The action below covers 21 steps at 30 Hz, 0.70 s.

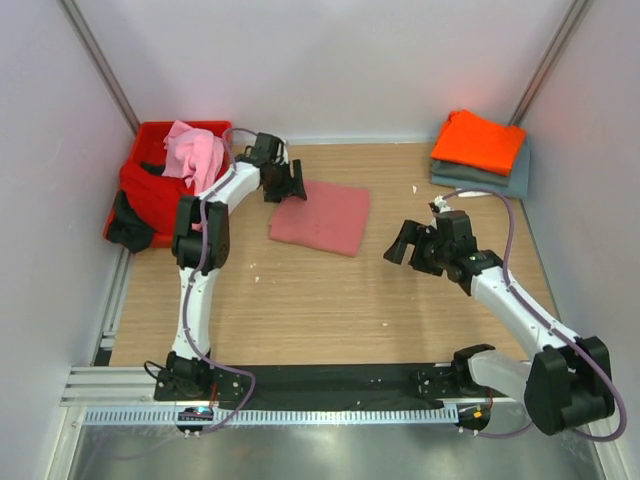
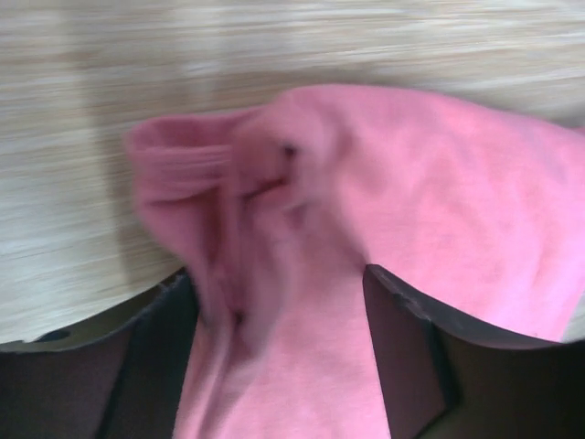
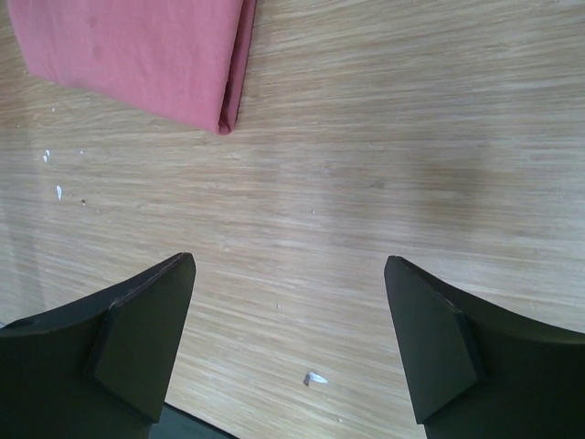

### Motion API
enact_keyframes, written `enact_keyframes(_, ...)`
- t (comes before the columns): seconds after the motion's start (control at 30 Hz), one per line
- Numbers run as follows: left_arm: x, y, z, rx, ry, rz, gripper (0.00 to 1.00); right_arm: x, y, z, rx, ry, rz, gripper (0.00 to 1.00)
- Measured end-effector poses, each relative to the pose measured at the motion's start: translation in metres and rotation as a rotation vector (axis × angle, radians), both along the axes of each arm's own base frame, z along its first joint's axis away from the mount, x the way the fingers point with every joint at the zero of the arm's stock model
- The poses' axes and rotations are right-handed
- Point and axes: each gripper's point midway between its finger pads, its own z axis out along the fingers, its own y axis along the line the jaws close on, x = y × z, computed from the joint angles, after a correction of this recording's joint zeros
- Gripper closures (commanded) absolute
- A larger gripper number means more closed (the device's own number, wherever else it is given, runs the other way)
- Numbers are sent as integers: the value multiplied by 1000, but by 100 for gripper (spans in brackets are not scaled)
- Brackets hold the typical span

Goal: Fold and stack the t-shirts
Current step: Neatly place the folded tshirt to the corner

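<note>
My left claw (image 1: pixel 291 186) stands wide, straddling the edge of the folded dusty salmon-pink cloth t-shirt (image 1: pixel 322 217) mid-table. My right claw (image 1: pixel 401 243) hangs wide, empty. Folding looks done, so next I should pinch the shirt and carry it onto the folded orange cloth t-shirt (image 1: pixel 478 140) at far right.

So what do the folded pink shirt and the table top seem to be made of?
Folded salmon-pink t-shirt: soft matte cloth, probably cotton jersey; it creases and its folded edge is rounded. Table top: pale wood or wood-look laminate, matte, with fine straight grain lines; which one is unclear.
</note>
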Motion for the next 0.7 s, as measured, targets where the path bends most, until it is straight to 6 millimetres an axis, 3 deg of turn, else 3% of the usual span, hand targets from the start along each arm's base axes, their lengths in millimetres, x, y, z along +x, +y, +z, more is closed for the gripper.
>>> enact_keyframes(0.13, -2, -14, 9, 54, 8, -49, 18, 18, 8, -17, 17, 54, -9, 6)
enact_keyframes(0.3, -9, -4, 36, 145, 21, -2, 15, 59, 22, -26, 64, 74, -44, 5)
enact_keyframes(0.4, -24, 14, 72, 188, 16, 52, 13, 91, 30, -26, 95, 67, -70, 6)
enact_keyframes(0.5, -40, 30, 122, 212, -46, 93, 10, 122, 38, -31, 124, 57, -101, 6)
enact_keyframes(0.6, -66, 41, 180, 221, -125, 117, 10, 141, 38, -42, 125, 69, -138, 8)
enact_keyframes(0.7, -94, 44, 214, 235, -182, 106, 10, 164, 40, -55, 120, 80, -165, 11)
